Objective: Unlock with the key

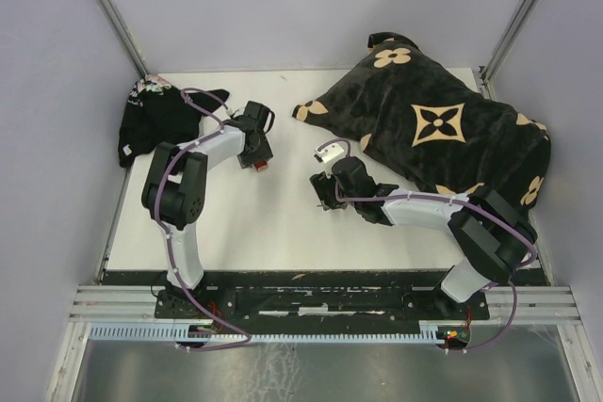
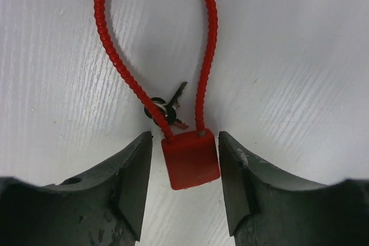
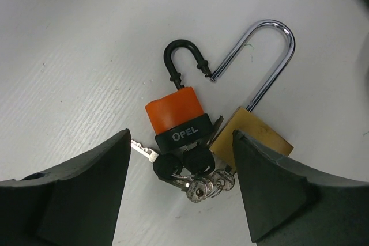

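Note:
A red cable padlock (image 2: 190,158) with a red looped cable (image 2: 109,50) lies on the white table, small keys (image 2: 167,109) beside its body. My left gripper (image 2: 185,191) is open, its jaws on either side of the red body without touching it; the lock shows red in the top view (image 1: 261,168). An orange padlock marked OPEL (image 3: 176,116) with an open black shackle lies against a brass padlock (image 3: 253,136) with an open steel shackle (image 3: 271,56). A bunch of keys (image 3: 193,174) lies under them. My right gripper (image 3: 181,191) is open above them.
A large black cushion with tan flower patterns (image 1: 433,124) fills the back right of the table. A dark cloth bundle (image 1: 155,120) lies at the back left. Grey walls enclose the table on three sides.

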Motion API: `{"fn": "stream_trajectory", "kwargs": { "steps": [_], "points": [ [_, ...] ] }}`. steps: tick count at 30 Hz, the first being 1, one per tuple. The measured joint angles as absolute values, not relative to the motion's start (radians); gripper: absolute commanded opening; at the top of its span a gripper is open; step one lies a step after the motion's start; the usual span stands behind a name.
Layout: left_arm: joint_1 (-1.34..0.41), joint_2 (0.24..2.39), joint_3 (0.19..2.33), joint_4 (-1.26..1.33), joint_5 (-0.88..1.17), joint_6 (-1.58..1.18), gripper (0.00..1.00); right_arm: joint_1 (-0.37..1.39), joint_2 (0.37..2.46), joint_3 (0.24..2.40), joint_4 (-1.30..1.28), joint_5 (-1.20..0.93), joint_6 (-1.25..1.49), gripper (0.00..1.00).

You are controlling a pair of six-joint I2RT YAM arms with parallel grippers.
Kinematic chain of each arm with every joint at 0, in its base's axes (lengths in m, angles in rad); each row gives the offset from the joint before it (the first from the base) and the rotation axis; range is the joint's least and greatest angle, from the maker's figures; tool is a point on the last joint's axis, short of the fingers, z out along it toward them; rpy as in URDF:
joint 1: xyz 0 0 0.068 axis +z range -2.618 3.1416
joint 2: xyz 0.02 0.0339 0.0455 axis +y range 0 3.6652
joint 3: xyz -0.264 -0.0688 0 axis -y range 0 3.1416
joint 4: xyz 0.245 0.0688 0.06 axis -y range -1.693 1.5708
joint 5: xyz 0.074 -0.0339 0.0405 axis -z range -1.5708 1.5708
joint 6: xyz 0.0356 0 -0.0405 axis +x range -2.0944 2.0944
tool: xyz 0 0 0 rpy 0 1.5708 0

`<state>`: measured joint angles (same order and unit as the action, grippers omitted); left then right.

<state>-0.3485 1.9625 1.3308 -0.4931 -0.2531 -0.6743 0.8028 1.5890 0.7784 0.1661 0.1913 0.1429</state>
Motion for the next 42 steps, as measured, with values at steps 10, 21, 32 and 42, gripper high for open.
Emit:
{"fn": "stream_trajectory", "kwargs": {
  "steps": [10, 21, 32, 42],
  "points": [
    [-0.435, 1.953, 1.311, -0.492, -0.273, -0.645, 0.23, 0.803, 1.589, 0.778, 0.18, 0.248, 0.142, 0.79],
    [-0.672, 1.768, 1.106, -0.529, -0.249, -0.703, 0.33, 0.803, 1.554, 0.758, 0.185, 0.301, 0.136, 0.79],
    [-0.73, 1.656, 1.039, -0.543, -0.287, -0.823, 0.34, 0.803, 1.534, 0.739, 0.203, 0.349, 0.128, 0.79],
    [-0.697, 1.563, 1.005, -0.614, -0.421, -0.839, 0.35, 0.803, 1.534, 0.738, 0.203, 0.35, 0.125, 0.79]
  ]
}}
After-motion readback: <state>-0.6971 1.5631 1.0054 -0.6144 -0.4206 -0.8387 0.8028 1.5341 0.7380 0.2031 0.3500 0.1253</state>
